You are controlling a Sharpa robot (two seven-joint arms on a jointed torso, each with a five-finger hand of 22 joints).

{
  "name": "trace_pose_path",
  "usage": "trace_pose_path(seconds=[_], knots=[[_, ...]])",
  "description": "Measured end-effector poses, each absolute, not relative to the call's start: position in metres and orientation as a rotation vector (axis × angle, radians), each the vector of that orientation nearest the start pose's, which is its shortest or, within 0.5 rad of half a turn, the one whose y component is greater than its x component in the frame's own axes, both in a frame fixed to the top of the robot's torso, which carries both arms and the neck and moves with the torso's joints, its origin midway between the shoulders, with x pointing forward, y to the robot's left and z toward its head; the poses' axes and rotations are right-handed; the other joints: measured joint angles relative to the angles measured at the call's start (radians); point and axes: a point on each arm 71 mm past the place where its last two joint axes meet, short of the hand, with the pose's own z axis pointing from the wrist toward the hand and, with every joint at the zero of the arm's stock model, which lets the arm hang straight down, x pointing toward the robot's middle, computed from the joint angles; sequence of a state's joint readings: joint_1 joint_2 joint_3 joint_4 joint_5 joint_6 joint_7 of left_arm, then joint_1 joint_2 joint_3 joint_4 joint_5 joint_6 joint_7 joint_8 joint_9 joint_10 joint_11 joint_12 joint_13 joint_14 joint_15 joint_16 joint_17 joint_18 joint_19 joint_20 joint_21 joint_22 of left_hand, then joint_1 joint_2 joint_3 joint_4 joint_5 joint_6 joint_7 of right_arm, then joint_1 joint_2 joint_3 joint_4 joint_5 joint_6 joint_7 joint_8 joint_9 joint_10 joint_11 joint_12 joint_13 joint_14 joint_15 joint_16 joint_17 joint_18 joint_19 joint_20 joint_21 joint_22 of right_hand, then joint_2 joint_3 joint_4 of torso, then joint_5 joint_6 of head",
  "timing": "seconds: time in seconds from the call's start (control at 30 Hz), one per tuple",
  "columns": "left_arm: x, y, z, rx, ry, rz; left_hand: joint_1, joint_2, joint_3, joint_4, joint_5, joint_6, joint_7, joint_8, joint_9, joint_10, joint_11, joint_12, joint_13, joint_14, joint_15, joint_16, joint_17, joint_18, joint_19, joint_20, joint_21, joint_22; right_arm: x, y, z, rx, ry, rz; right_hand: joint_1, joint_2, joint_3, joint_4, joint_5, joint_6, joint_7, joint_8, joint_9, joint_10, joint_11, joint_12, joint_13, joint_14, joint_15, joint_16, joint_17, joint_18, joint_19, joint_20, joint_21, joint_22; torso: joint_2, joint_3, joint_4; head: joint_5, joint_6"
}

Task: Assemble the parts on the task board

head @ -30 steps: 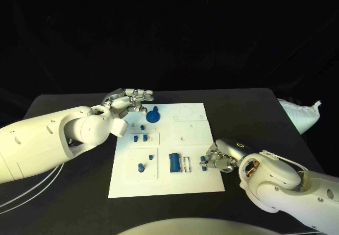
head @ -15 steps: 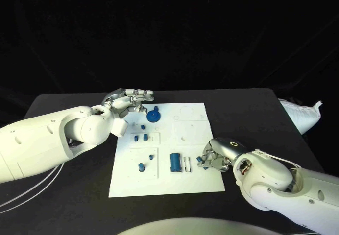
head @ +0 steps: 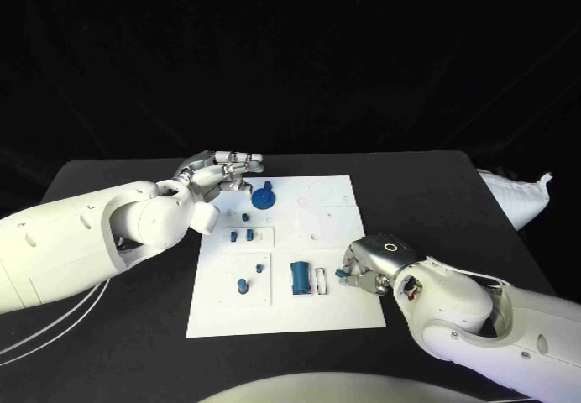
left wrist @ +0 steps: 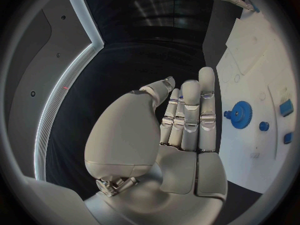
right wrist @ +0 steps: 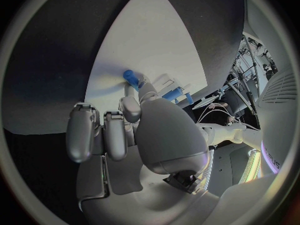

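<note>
Right hand (head: 363, 270) over the board's (head: 339, 220) near right edge, fingers (right wrist: 132, 89) pinching a small blue peg (right wrist: 130, 77) by one end. Probably light, rigid, smooth plastic; best held across the shaft, near its middle. Left hand (head: 225, 174) hovering off the board's far left corner beside the gear (head: 263, 200), fingers straight and together, holding nothing. Target slot in plain view just left of the right hand; peg's lower end hard to make out.

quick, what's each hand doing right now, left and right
Left hand: holds nothing, fingers out straight, side by side.
Right hand: pinching a small blue part over the task board.
</note>
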State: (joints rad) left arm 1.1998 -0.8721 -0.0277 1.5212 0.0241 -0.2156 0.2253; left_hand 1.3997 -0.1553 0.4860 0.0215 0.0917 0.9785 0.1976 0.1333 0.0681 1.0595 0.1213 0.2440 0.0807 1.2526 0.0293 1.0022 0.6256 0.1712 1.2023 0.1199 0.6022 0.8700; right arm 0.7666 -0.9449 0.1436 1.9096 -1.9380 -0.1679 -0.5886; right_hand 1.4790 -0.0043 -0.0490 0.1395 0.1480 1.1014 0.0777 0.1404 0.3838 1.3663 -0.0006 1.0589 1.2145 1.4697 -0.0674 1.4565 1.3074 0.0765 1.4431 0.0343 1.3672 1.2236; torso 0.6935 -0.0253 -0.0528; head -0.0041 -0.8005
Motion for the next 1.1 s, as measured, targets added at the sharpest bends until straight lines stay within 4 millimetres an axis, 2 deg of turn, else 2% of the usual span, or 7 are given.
trace_pose_path(seconds=[0.27,0.4,0.53,0.63,0.73,0.8,1.1], knots=[[0.489,0.219,-0.185,-1.222,1.584,-1.528,0.000,0.000,0.000,0.000,0.000,0.000,0.000,0.000,0.000,0.000,0.000,0.000,0.000,0.000,0.000,0.000,0.000,0.000,0.000,0.000,0.000,0.000,0.354,-0.164,-0.256,-0.267,1.823,0.366,0.014,0.001,0.088,-0.024,0.104,0.010,-0.003,-0.007,-0.004,0.001,0.001,0.000,-0.013,-0.007,-0.004,0.000,0.000,0.000,0.004,-0.004,0.000,0.001,0.000,-0.0007,0.0017,-0.001,-0.001],[0.489,0.219,-0.185,-1.221,1.585,-1.528,0.000,0.000,0.000,0.000,0.000,0.000,0.000,0.000,0.000,0.000,0.000,0.000,0.000,0.000,0.000,0.000,0.000,0.000,0.000,0.000,0.000,0.000,0.351,-0.164,-0.257,-0.212,1.816,0.398,0.014,0.001,0.125,-0.016,0.129,0.010,-0.003,-0.010,-0.004,0.002,0.002,0.000,-0.023,-0.004,-0.007,0.006,0.000,0.000,0.004,-0.004,0.004,0.007,0.000,-0.0007,0.0032,-0.001,0.000],[0.489,0.219,-0.185,-1.219,1.586,-1.527,0.000,0.000,0.001,-0.001,0.000,0.000,0.000,0.000,0.000,-0.006,-0.002,0.006,0.000,0.000,0.000,0.000,-0.003,0.000,0.000,0.000,0.000,0.000,0.347,-0.162,-0.254,-0.125,1.799,0.459,0.014,0.001,0.173,0.020,0.140,0.006,0.000,-0.011,-0.005,0.002,0.002,0.000,-0.031,-0.004,-0.007,0.006,0.000,0.000,0.004,-0.004,0.005,0.010,0.000,-0.0006,0.0045,-0.002,0.000],[0.489,0.219,-0.185,-1.216,1.587,-1.527,0.000,0.000,0.003,-0.003,0.000,0.000,0.000,0.000,0.000,-0.007,0.000,0.006,0.000,0.000,0.000,0.000,-0.003,0.000,0.000,0.000,0.000,0.000,0.347,-0.162,-0.249,-0.048,1.781,0.504,-0.014,-0.025,0.217,0.032,0.142,0.003,0.000,-0.011,-0.006,0.002,0.002,0.004,-0.090,-0.003,-0.008,0.006,0.000,0.000,0.004,-0.004,0.004,0.010,0.000,-0.0012,0.0048,-0.002,0.000],[0.489,0.219,-0.185,-1.214,1.588,-1.527,0.000,0.000,0.003,-0.003,0.000,0.000,0.000,0.000,0.000,-0.007,0.000,0.006,0.000,-0.004,-0.004,0.000,-0.004,0.000,0.000,0.000,0.000,0.000,0.347,-0.162,-0.247,0.022,1.779,0.540,-0.052,-0.045,0.296,-0.001,0.133,0.003,0.000,-0.005,-0.006,0.004,0.000,0.028,0.022,-0.001,-0.010,0.006,0.001,0.000,0.004,-0.004,0.004,0.010,0.000,-0.0017,0.0052,0.000,-0.001],[0.488,0.219,-0.185,-1.214,1.588,-1.527,0.000,0.000,0.003,-0.003,0.000,0.000,0.000,0.000,0.000,-0.007,0.000,0.006,0.000,-0.004,-0.004,0.000,-0.004,0.000,0.000,0.000,0.000,0.000,0.347,-0.161,-0.246,0.058,1.783,0.557,-0.062,-0.055,0.325,-0.019,0.132,0.003,0.000,-0.005,-0.006,0.009,-0.006,0.019,0.024,0.000,-0.012,0.006,0.001,0.000,0.004,-0.004,0.004,0.010,0.001,-0.0016,0.0052,0.001,-0.002],[0.488,0.218,-0.185,-1.210,1.590,-1.527,0.000,0.000,0.003,-0.003,0.000,0.000,0.000,0.000,0.000,-0.007,0.000,0.006,0.000,-0.004,-0.004,0.000,-0.004,0.000,0.000,0.000,0.000,0.000,0.346,-0.158,-0.248,0.149,1.819,0.596,-0.121,-0.069,0.356,-0.021,0.167,0.003,-0.003,-0.004,-0.005,0.018,-0.011,0.013,0.024,-0.001,-0.014,0.006,0.001,0.000,0.007,-0.007,0.004,0.012,0.000,-0.0026,0.0064,0.003,-0.002]])
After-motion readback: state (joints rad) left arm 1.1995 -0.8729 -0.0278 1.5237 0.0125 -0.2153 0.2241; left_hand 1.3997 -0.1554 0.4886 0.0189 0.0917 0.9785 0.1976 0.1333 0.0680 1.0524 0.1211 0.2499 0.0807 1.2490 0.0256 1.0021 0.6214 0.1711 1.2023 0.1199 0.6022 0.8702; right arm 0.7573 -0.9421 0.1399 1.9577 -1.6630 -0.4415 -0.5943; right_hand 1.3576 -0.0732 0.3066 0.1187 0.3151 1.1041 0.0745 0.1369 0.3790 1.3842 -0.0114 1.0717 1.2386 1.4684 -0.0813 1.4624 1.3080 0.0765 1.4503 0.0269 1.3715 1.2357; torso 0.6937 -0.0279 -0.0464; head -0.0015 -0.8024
